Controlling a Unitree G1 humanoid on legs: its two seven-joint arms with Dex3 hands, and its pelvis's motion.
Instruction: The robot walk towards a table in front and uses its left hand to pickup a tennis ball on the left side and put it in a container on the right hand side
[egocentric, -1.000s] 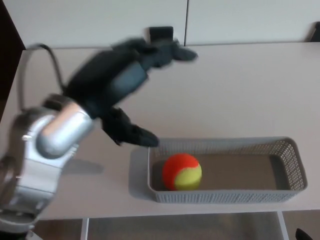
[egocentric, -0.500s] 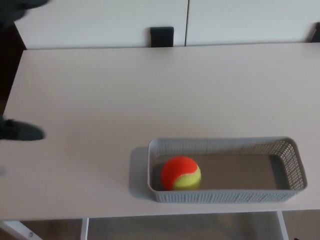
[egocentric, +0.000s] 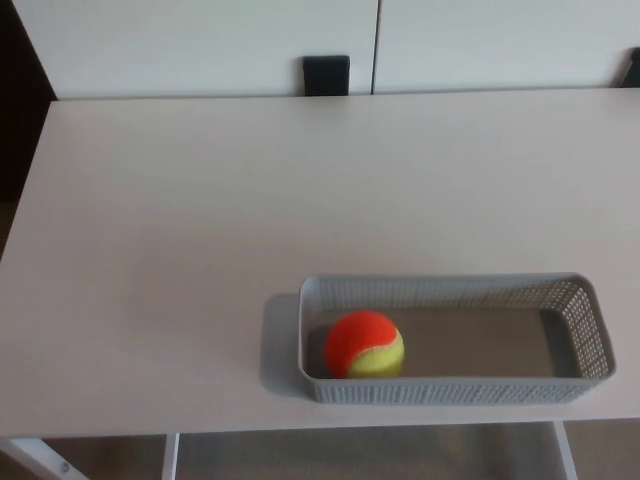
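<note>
One tennis ball (egocentric: 365, 343) rests inside the container (egocentric: 585, 300), at its left end. Left hand and right hand are out of view; grip state cannot be told. Hazard: the container sits near the table (egocentric: 200, 200) edge, so a bump could dislodge it.

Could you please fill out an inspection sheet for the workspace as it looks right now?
Surface: pale table, smooth, carrying only the basket.
Job's things: orange-and-yellow tennis ball lies in the left end of the grey mesh basket, which sits near the table's front edge, towards the right.
Clutter: nothing seen.
Hands: left hand and right hand are both out of view.
Cables: nothing seen.
Surroundings: white panels behind the table; a small black object at the far edge, too small to identify.
</note>
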